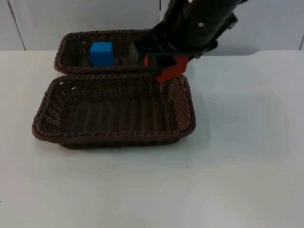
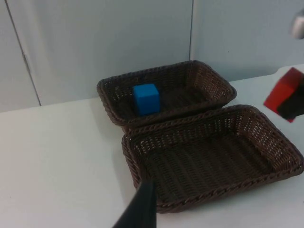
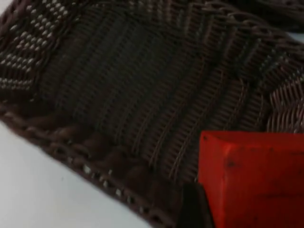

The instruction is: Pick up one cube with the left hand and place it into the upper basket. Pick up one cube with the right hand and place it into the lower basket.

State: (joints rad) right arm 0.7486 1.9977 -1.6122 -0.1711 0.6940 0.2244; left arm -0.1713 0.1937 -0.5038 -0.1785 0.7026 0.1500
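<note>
A blue cube (image 1: 101, 53) (image 2: 146, 99) lies in the upper basket (image 1: 71, 45) (image 2: 209, 76), towards its left end. My right gripper (image 1: 167, 67) (image 2: 290, 100) is shut on a red cube (image 1: 170, 69) (image 2: 282, 93) (image 3: 251, 180). It hangs over the far right corner of the lower basket (image 1: 45, 111) (image 2: 190, 202) (image 3: 95, 156), above the rim it shares with the upper basket. Nothing lies on the lower basket's floor. My left gripper (image 2: 140, 211) waits back from the baskets, off the lower basket's left end.
The two brown wicker baskets stand touching, one behind the other, left of the table's middle. White table top (image 1: 237, 156) stretches to the right and front. The grey partition wall (image 1: 266, 23) closes the back.
</note>
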